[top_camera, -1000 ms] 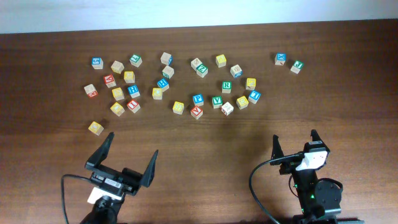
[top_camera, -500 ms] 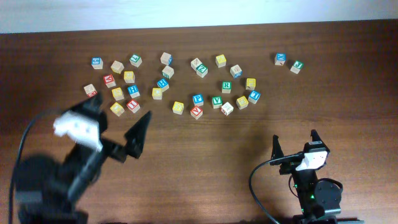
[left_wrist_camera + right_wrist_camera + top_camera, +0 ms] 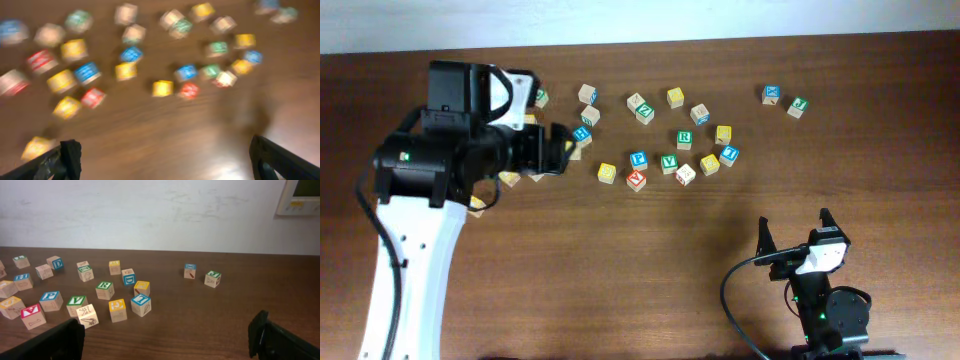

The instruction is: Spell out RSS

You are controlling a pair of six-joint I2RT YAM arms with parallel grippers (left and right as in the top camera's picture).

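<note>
Left gripper [image 3: 164,150]: released, fingers spread wide, nothing held, above the left block cluster. Right gripper [image 3: 795,232]: likewise released, low at the table's near side. Green R cube [image 3: 685,139] lies mid-scatter, near V cube [image 3: 668,162]. Which yellow cubes [image 3: 607,172] bear S: illegible.

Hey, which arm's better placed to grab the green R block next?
Probably right. The green R cube lies before the right gripper, which is open and facing it. The left gripper hangs over the left-hand cubes.
</note>
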